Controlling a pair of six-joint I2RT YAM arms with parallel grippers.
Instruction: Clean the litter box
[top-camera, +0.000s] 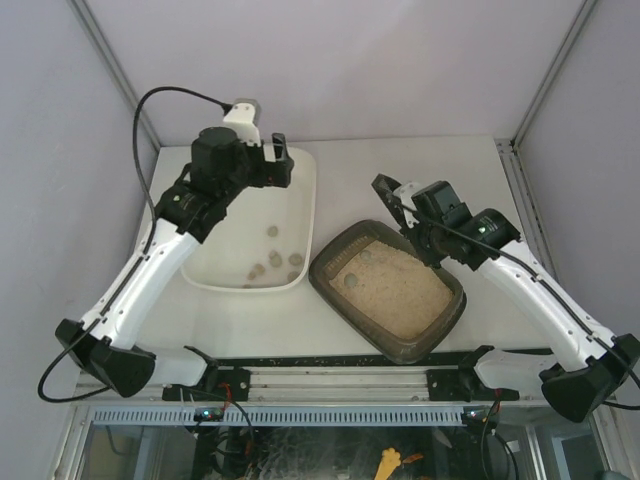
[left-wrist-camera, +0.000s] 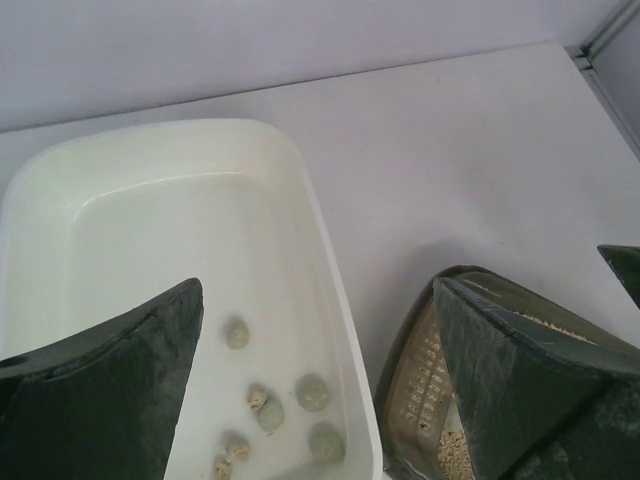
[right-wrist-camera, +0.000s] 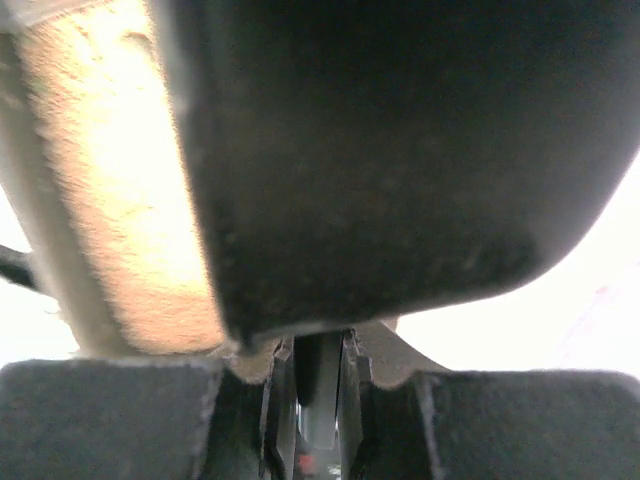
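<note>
The dark grey-brown litter box (top-camera: 400, 350) holds beige litter (top-camera: 400, 290), with two grey clumps (top-camera: 352, 281) near its left side. A dark slotted scoop (top-camera: 365, 238) is up in the air above the box's far edge; it also shows in the left wrist view (left-wrist-camera: 430, 375). My right gripper (top-camera: 385, 195) holds it there. In the right wrist view it (right-wrist-camera: 320, 370) is shut on a thin dark piece that looks like the scoop's handle, and the scoop (right-wrist-camera: 400, 150) fills the view. My left gripper (top-camera: 280, 160) hangs open and empty over the white tub (top-camera: 235, 235), jaws wide apart (left-wrist-camera: 318, 290).
The white tub (left-wrist-camera: 150, 230) stands left of the litter box, almost touching it, and holds several grey clumps (left-wrist-camera: 312, 392) at its near end. White walls and metal posts close in the table on the left, right and back. A rail runs along the near edge.
</note>
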